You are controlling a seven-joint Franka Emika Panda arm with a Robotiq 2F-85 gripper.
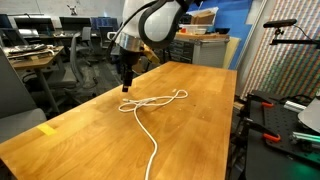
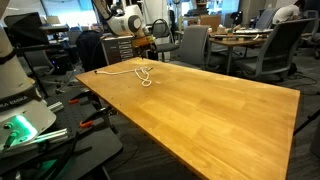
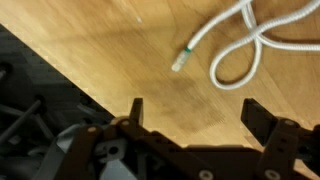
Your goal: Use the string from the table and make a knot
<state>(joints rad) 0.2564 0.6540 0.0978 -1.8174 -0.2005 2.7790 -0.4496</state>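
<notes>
Gripper (image 3: 192, 108) wide open, empty, hovering over table (image 1: 200, 120) close to its edge. String (image 1: 152, 102) lies loose on table, looped near that edge, tail trailing across tabletop toward opposite edge.

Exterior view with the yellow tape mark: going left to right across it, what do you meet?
Yellow tape mark → gripper → string → dark equipment at the far right.
</notes>
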